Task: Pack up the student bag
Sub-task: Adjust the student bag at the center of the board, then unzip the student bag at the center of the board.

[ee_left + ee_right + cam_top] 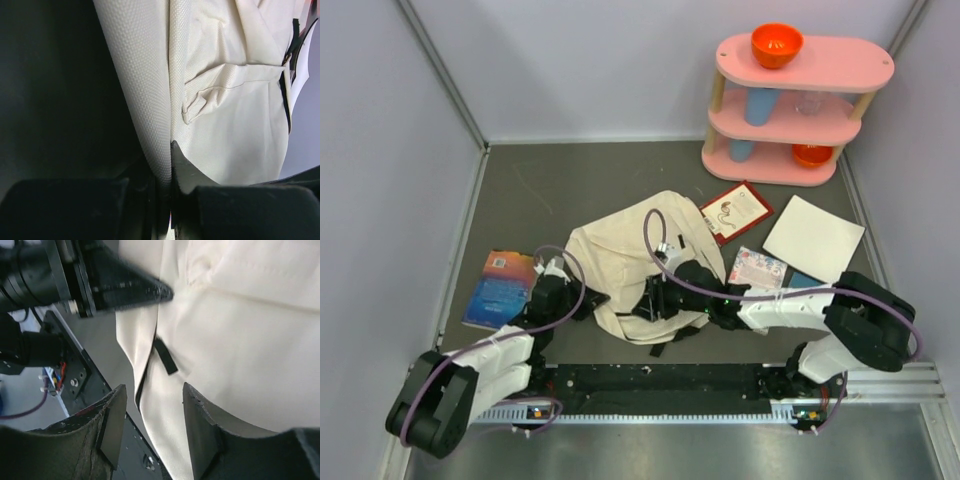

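Observation:
The student bag (620, 255) is a cream canvas backpack lying crumpled in the middle of the table. At its left edge, my left gripper (584, 298) is shut on a fold of the canvas. In the left wrist view that fold (150, 100) runs down into the closed jaws of the left gripper (169, 175). My right gripper (658, 300) hovers over the bag's near edge. The right wrist view shows the right gripper (152, 427) open, with nothing gripped. Behind its gap lie the bag's black-trimmed edge (142, 385) and a short black tab (165, 356).
A colourful book (500, 288) lies left of the bag. To the right are a red-bordered book (738, 210), a white sheet (813, 238) and a small patterned booklet (757, 267). A pink shelf (800, 105) with orange bowls stands at the back right. A black rail (660, 380) runs along the near edge.

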Motion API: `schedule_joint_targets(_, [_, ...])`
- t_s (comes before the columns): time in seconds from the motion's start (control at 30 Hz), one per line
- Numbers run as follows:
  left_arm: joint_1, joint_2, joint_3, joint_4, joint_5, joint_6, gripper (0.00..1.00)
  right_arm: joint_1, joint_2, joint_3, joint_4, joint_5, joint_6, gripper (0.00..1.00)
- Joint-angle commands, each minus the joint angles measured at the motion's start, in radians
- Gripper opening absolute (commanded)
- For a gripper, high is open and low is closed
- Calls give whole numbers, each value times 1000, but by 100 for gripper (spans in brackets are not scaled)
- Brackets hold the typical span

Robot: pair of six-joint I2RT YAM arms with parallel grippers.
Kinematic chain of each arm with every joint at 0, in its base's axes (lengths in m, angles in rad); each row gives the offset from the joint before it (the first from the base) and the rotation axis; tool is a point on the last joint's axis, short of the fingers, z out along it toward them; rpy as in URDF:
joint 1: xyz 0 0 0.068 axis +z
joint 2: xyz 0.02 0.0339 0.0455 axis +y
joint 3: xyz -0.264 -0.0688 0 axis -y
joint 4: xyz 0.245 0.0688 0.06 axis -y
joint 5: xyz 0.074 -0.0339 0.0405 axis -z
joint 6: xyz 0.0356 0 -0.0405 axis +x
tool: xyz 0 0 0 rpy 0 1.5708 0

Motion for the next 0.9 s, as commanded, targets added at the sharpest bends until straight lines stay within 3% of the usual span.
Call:
schedule_joint_targets(0.0, [-6, -91, -42, -33, -30, 51, 0, -59, -18, 114, -166, -62, 49, 51])
schedule_joint_targets(0.17, [-6, -203, -60, -57, -50, 33, 0, -61, 60, 35, 62, -175, 293, 53])
schedule_joint_targets(0.4, [-6, -271, -60, -119, -75, 28, 0, -16, 139, -41, 213, -129, 494, 54])
schedule_joint_targets(0.67, [-6, -283, -60, -119, -78, 25, 0, -9, 273, -48, 454, -158, 609, 52])
schedule_joint_targets(0.87, [-6, -315, -67, -119, -73, 12, 0, 5, 336, -18, 502, -79, 652, 50])
